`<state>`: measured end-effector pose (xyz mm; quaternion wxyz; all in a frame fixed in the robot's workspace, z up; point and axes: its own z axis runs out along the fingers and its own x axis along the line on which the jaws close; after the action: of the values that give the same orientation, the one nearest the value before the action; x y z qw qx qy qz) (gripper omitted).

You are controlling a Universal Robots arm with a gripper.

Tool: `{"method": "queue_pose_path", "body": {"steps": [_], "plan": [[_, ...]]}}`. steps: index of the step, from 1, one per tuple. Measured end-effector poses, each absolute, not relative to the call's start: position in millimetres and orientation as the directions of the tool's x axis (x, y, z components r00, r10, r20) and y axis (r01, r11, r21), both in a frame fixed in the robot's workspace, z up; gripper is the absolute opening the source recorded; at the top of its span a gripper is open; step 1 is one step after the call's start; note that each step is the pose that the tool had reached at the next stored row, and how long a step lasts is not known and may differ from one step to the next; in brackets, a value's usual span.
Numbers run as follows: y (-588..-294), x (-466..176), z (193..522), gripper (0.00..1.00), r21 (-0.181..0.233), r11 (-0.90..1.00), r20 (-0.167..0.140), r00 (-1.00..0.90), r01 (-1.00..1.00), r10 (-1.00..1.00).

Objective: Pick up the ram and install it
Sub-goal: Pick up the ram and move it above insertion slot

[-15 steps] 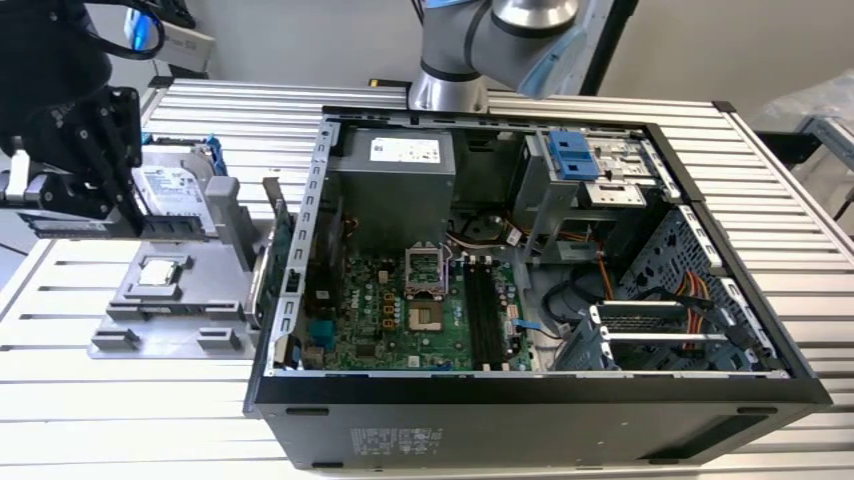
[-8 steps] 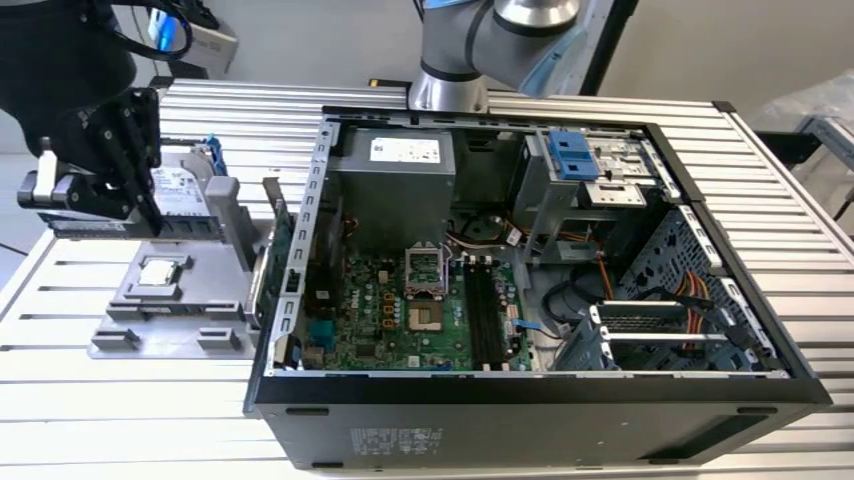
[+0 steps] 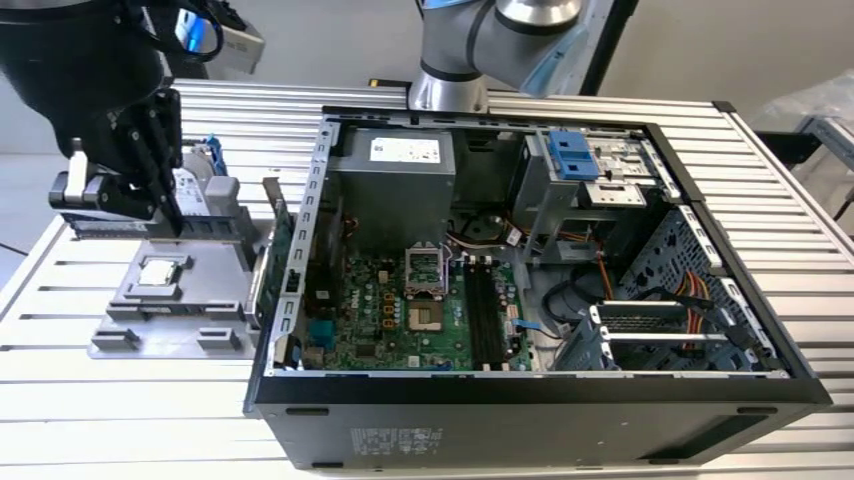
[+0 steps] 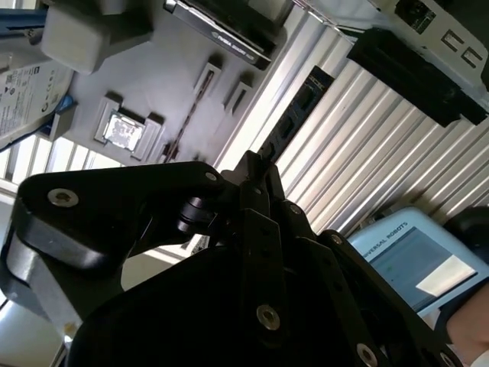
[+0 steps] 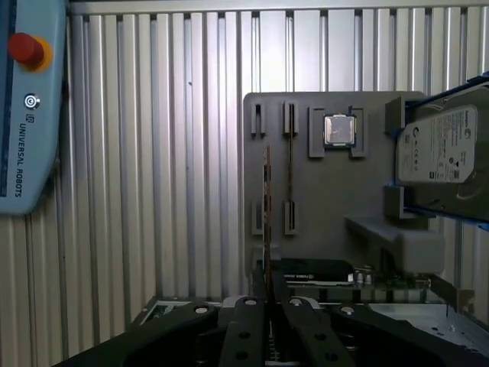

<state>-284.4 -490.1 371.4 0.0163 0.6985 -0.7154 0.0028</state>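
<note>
gripper (image 5: 267,306) is closed narrow on the ram (image 5: 267,218), which you see edge-on btw its fingers in the first wrist view, over the grey tray (image 5: 321,214). on that tray sit the cpu chip (image 5: 338,130) and hard drive (image 5: 443,149). open pc case (image 3: 534,390) stands just beside the tray, twd the exterior view's right.

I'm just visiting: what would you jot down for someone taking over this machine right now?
Gripper: shut on the ram, which shows edge-on in its grip, above the grey tray.
Done: the ram appears to be picked up, clear of the tray's holders.
Left: the install. The ram is not yet in the black memory slots of the open computer case, which look empty.
</note>
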Motion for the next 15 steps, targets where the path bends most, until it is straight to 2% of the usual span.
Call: {"method": "queue_pose_path", "body": {"steps": [15], "plan": [[-490.1, -253.7, 371.3, 0.0, 0.019, 0.024, 0.027, -0.023, -1.0, -0.999]]}}
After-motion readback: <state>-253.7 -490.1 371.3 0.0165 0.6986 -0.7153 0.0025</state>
